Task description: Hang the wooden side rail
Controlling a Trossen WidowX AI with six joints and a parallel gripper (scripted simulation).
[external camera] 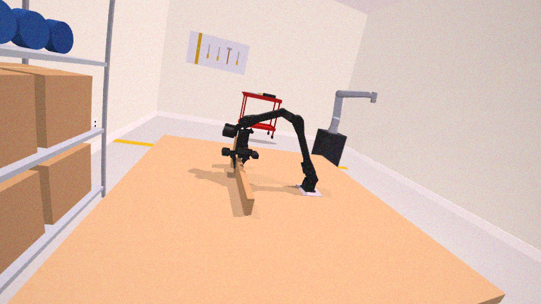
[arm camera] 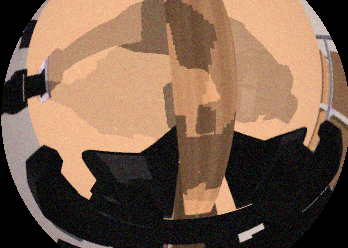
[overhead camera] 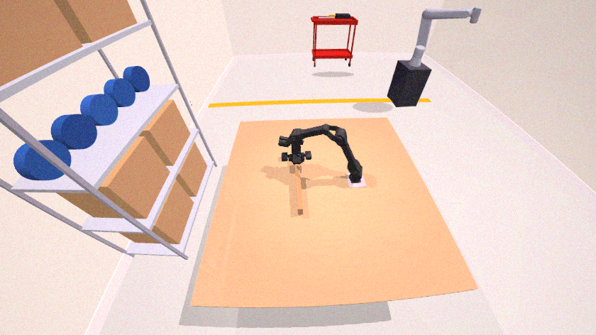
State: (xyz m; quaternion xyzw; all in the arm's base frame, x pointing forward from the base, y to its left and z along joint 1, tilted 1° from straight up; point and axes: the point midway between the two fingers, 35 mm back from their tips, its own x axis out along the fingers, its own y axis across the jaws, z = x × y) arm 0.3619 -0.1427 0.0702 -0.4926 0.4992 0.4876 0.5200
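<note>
The wooden rail [overhead camera: 299, 192] [external camera: 244, 182] [arm camera: 202, 86] is a long light-brown bar. Its far end, nearest the top and exterior views, appears to rest on the table. My gripper [overhead camera: 298, 167] [external camera: 239, 161] [arm camera: 193, 128] is shut on the rail near its post-side end, with one finger on each side and pointing down. The headboard post [external camera: 234, 142] shows as a thin upright brown strip just behind my gripper in the exterior view. The hooks, the pins and the slot are hidden by the gripper and the rail, so I cannot tell whether hooks and pins touch.
The arm's base plate [overhead camera: 361, 184] [external camera: 315, 194] stands right of the rail on the wooden table [overhead camera: 334, 260] [external camera: 279, 260]. A shelf rack with boxes and blue drums stands left of the table. A red cart [overhead camera: 332, 54] and a grey robot on a black pedestal [overhead camera: 409, 84] stand behind.
</note>
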